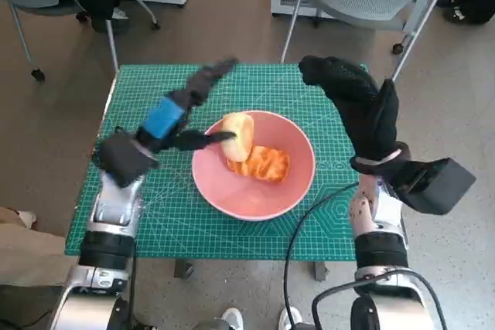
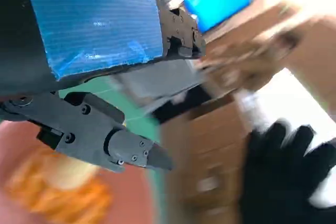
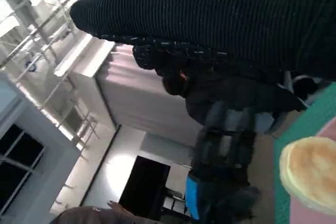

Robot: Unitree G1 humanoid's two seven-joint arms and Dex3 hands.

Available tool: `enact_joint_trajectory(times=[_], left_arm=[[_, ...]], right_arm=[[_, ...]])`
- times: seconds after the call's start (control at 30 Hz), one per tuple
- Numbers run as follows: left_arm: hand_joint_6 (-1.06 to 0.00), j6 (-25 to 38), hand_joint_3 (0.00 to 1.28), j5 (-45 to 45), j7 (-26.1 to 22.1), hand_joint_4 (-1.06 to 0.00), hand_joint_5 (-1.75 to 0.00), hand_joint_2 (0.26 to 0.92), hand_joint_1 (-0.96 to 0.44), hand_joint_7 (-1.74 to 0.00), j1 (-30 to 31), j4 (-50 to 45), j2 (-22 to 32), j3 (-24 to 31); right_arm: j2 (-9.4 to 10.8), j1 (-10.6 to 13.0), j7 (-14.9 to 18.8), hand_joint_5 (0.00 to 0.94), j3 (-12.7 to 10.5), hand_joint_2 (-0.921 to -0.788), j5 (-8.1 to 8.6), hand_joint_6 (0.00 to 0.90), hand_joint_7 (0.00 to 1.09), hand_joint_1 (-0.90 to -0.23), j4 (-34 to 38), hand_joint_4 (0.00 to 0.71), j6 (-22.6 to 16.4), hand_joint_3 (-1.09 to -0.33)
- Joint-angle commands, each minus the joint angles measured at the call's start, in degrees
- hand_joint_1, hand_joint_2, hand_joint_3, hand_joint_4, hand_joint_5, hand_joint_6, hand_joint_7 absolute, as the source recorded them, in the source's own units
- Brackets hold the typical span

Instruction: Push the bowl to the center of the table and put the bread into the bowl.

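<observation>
- While the pink bowl sits near the middle of the green table, the bread stands inside it, leaning against the bowl's far-left inner wall; an orange piece of food lies on the bowl floor just beside it.
- Left hand: 1 black finger reaches across the bowl's left rim and its tip is above the bread, not touching it; another points up and away over the table. The fingers are spread, not closed round the bread.
- Key relation: bread lies below the left fingers, clear of their tips. Its long axis runs roughly upright, tilted toward the bowl's centre.
- Left wrist view: blurred; a finger shows over pink and orange below.
- Right hand: hangs above the table's far-right part, beside the bowl's right rim and apart from it, fingers extended, holding nothing.
- Right wrist view: bread visible as a pale disc past the glove.
- Judgement: left hand is clearly nearer; both task steps look nearly done, and the coming move is probably drawing the left fingers leftward, clear of the rim.
</observation>
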Motion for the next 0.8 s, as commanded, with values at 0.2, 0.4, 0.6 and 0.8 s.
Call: enact_joint_trajectory(times=[0.2,0.4,0.6,0.8], left_arm=[[-0.13,-2.3,0.24,-12.1,-3.2,-0.06,-0.01,0.921,-0.64,-0.14,3.6,-5.5,-5.4,5.8],[-0.14,-2.7,0.22,-14.4,-2.9,-0.04,0.00,0.921,-0.57,-0.16,5.2,-8.9,-8.0,6.4],[-0.14,-3.9,0.19,-13.5,-2.6,-0.04,0.00,0.921,-0.54,-0.21,6.4,-10.9,-8.4,6.4],[-0.01,-6.4,0.22,-12.5,-2.4,-0.07,-0.01,0.921,-0.59,-0.47,6.9,-11.0,-8.3,6.6]], right_arm=[[1.4,2.2,0.1,0.009,0.7,-0.921,2.19,-0.001,0.23,-0.655,-5.1,0.068,1.6,-0.870],[1.5,0.9,1.3,0.009,0.8,-0.921,3.20,-0.001,0.24,-0.660,-5.0,0.070,1.0,-0.865],[1.2,0.4,2.3,0.009,0.8,-0.921,3.80,-0.001,0.24,-0.663,-4.9,0.072,0.7,-0.862],[0.6,0.4,2.3,0.005,1.0,-0.921,3.43,-0.001,0.24,-0.668,-5.2,0.068,0.0,-0.859]])
